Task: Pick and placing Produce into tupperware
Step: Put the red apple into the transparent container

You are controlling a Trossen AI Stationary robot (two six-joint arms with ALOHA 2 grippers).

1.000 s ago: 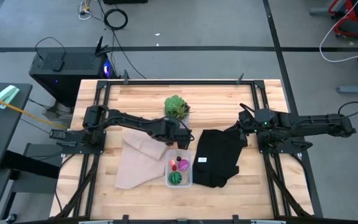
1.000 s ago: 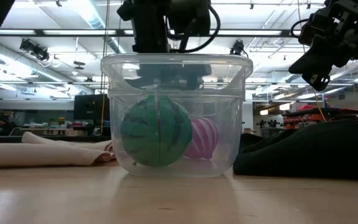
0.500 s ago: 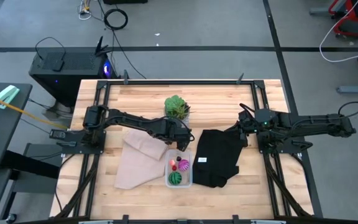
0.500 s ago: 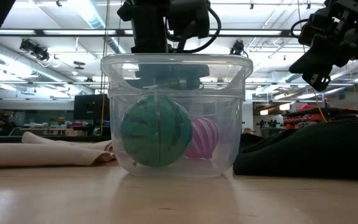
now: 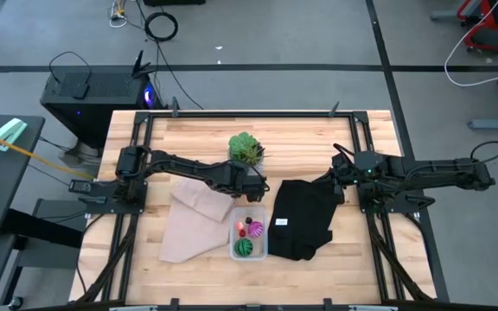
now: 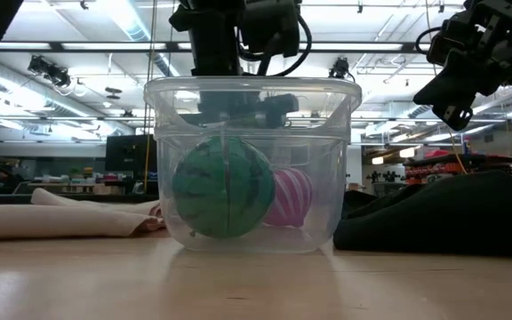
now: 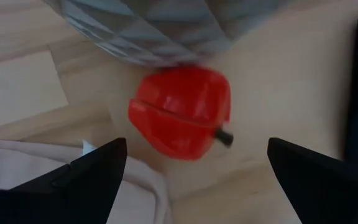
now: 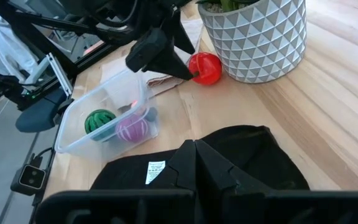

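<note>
The clear tupperware stands on the table between a tan cloth and a black cloth. It holds the dark green striped ball, the magenta striped ball and small red and dark pieces. A red pepper-like piece lies on the wood against the white pot. My left gripper hovers open just before it, a finger on either side, touching nothing. In the right wrist view the red piece shows beside the left gripper. My right gripper waits shut above the black cloth's far edge.
The spiky green plant in its patterned white pot stands just beyond the red piece. The tan cloth lies left of the tupperware, the black cloth right of it. Bare wood shows along the near and far edges.
My left gripper has drawn back a little from the tupperware toward the far edge and the plant pot, staying open. The right arm and the produce in the tupperware have kept still.
</note>
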